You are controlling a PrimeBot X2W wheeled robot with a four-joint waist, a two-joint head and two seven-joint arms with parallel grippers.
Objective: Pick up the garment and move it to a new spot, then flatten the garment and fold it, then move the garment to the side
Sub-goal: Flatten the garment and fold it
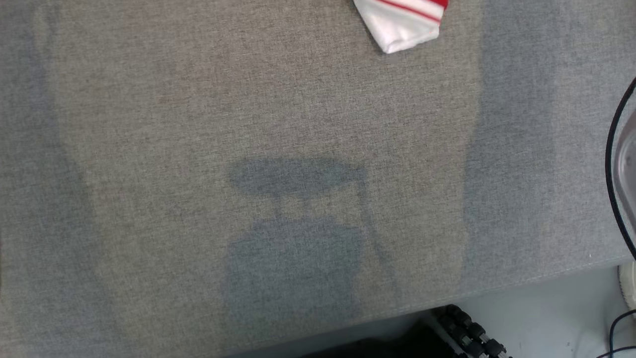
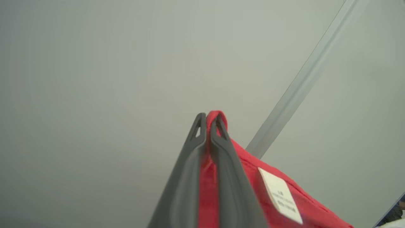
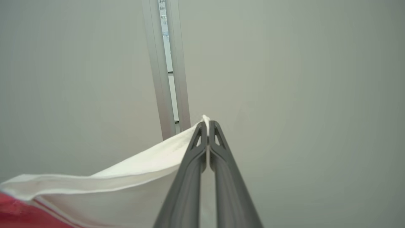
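Observation:
The garment [image 1: 403, 21] is white with red stripes; a corner of it hangs into the top edge of the head view, above the grey fabric surface [image 1: 149, 149]. In the left wrist view my left gripper [image 2: 208, 122] is shut on a red hem of the garment [image 2: 250, 177], which carries a white label [image 2: 281, 196]. In the right wrist view my right gripper [image 3: 207, 126] is shut on a white edge of the garment [image 3: 133, 177], which stretches away to the lower left with red at its far end. Both grippers point at a pale wall.
The grey surface's front edge [image 1: 497, 286] runs along the bottom right, with pale floor beyond. A dark-rimmed round object [image 1: 621, 164] sits at the right edge. A black ribbed part [image 1: 472, 333] lies at the bottom. Metal wall strips [image 3: 166, 69] stand behind the grippers.

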